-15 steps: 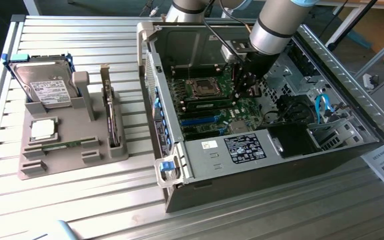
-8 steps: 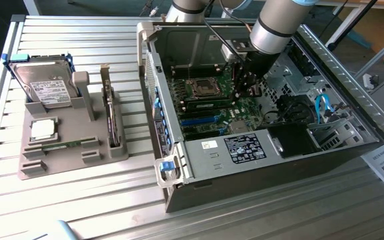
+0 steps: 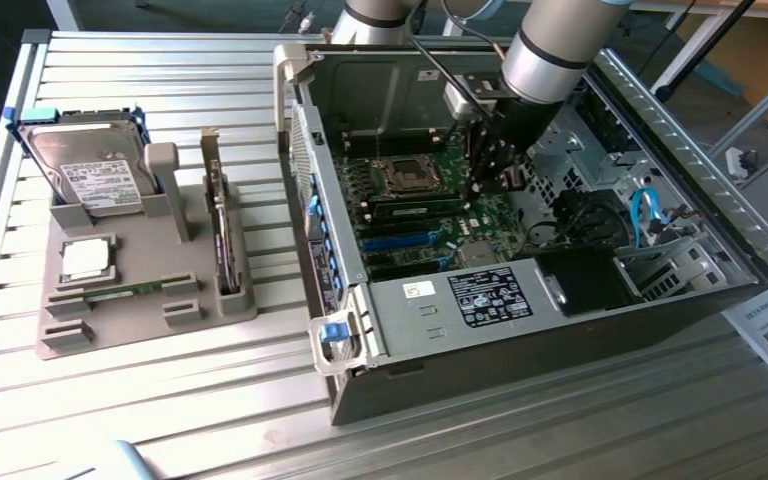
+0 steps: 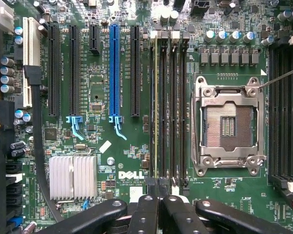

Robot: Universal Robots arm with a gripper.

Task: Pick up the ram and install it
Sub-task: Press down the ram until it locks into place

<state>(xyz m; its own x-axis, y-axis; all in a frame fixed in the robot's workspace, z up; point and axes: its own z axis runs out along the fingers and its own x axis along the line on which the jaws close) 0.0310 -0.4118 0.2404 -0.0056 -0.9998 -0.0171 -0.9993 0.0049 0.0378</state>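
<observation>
The ram stands edge-on as a thin green strip in one of the memory slots beside the empty CPU socket. In the exterior view the ram shows as a green strip just below the socket, inside the open computer case. My gripper is shut, its two black fingers pressed together with nothing visible between them. It hovers over the near end of the memory slots. From outside, my gripper hangs inside the case, over the motherboard's upper right part.
A grey holder on the exterior view's left carries a hard drive, a square silver chip and a short green strip. The case walls surround the arm. Blue cables and a finned heatsink lie near the board.
</observation>
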